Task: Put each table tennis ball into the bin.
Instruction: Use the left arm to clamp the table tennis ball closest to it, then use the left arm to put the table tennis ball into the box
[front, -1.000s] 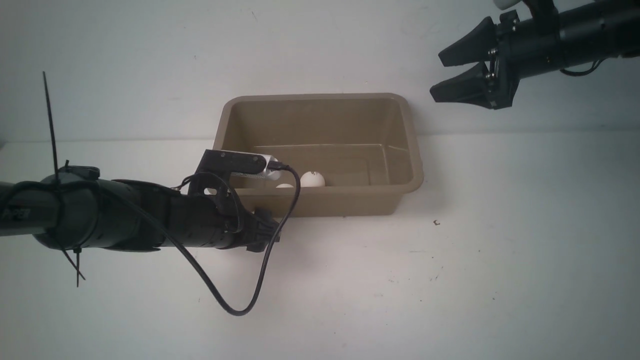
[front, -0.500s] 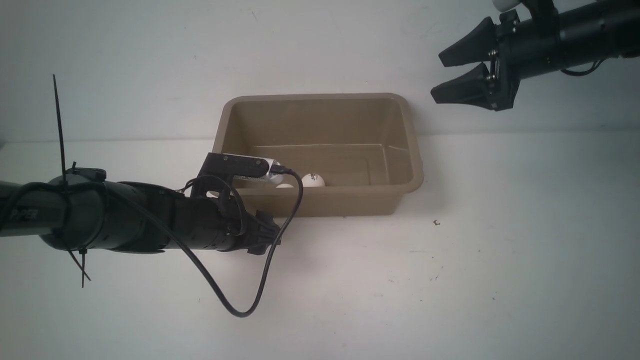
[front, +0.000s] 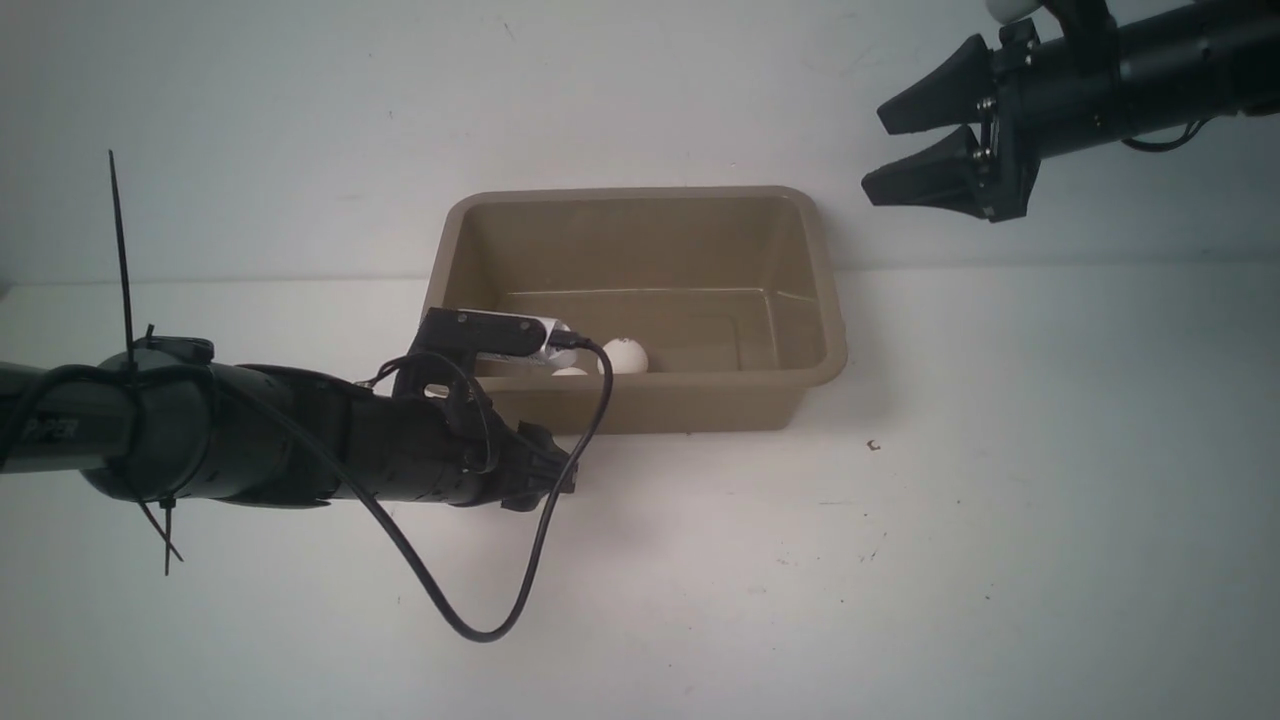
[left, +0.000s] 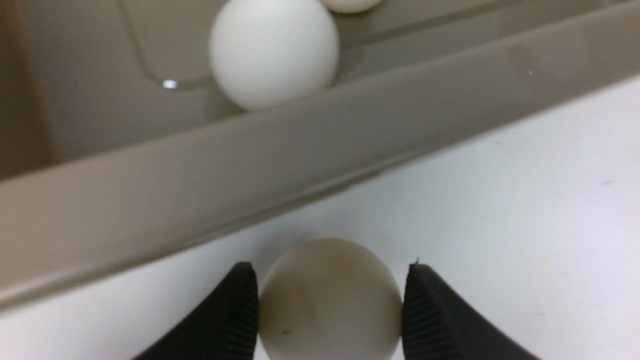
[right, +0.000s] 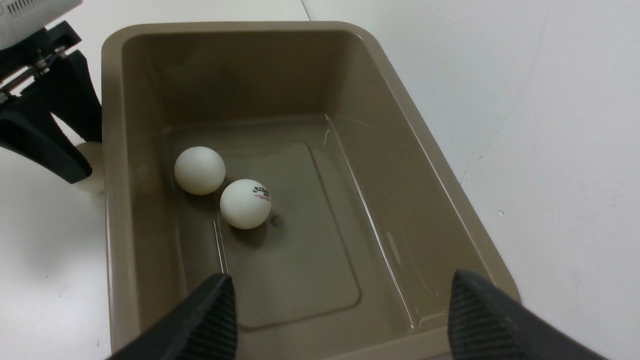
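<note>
Off-white ball (left: 330, 305) beside bin (left: 250, 165): L end effector (left: 330, 268) clamped on it; R end effector (right: 342, 277) wide apart, empty.

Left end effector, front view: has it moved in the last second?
Yes. The left end effector has shifted slightly right along the near wall of the bin, gripping a table tennis ball.

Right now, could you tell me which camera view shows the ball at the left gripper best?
The left wrist view: the ball sits large between the left gripper's fingers, outside the bin. The right wrist view shows only a sliver; in the front view the arm hides it.
</note>
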